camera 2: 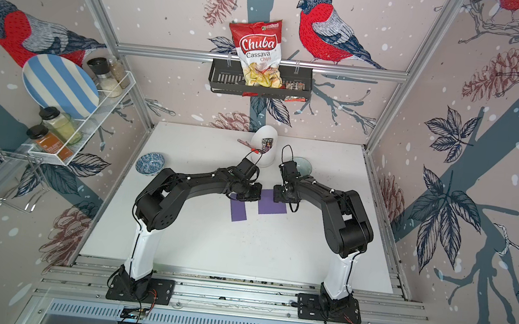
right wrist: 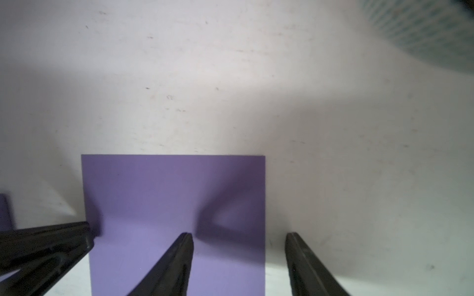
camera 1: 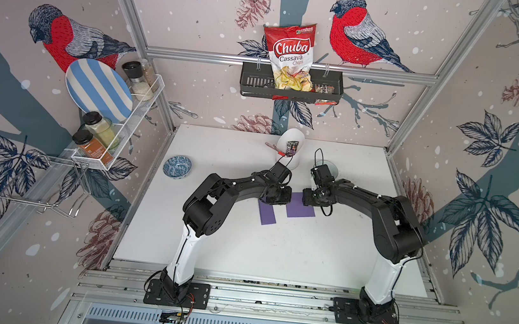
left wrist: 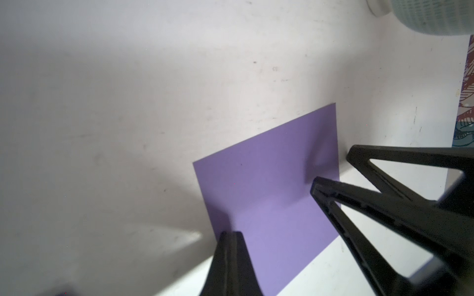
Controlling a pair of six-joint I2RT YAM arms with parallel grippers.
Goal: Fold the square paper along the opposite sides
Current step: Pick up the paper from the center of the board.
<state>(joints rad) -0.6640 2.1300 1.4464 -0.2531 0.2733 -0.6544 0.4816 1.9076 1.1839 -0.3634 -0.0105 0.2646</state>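
L gripper (left wrist: 230, 233) clenched, tip at edge of purple paper (left wrist: 269, 189). R gripper (right wrist: 238, 234) released; I see one finger over paper, other beside it.

**Colours and patterns noted**

Purple square paper sheet (camera 1: 301, 209): one plain purple, darker where shadowed. White flat surface (camera 1: 274, 251): white with faint grey scuffs. Small round ceramic bowl (camera 1: 177, 166): blue-and-white mottled pattern. Round striped plate (camera 1: 96, 91): light-blue and white bands. Glossy chips bag (camera 1: 292, 53): red top, white middle, white lettering on red. Slotted metal basket (camera 1: 250, 80): black. Printed wallpaper (camera 1: 202, 13): pale pinkish ground, white flecks, red-breasted grey birds, dark-blue leaves.
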